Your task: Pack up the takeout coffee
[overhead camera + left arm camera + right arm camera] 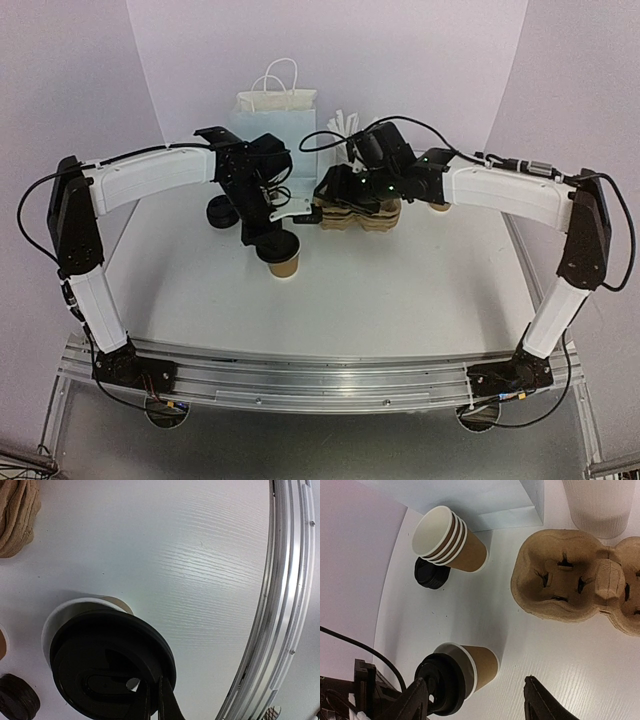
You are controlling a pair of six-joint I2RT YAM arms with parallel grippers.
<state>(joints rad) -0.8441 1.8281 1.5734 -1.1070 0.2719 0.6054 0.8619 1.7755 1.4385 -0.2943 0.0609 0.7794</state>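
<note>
Lidding in progress: above the white wood-grain counter (400, 295), the left arm's fingers (169, 707), closed on the edge of a round glossy black plastic lid (100, 655), hold it off-centre over the small upright brown kraft-paper cup (482, 665). Whether it touches the rim is unclear. The next move likely calls for centring the lid and pressing evenly, as thin paper walls may buckle. Beyond, the right arm's fingers (542, 702) hang open near the rough moulded-pulp cup carrier (565, 575). Farther back stand 4 nested kraft-paper cups (455, 542) and a white handled paper bag (275, 115).
</note>
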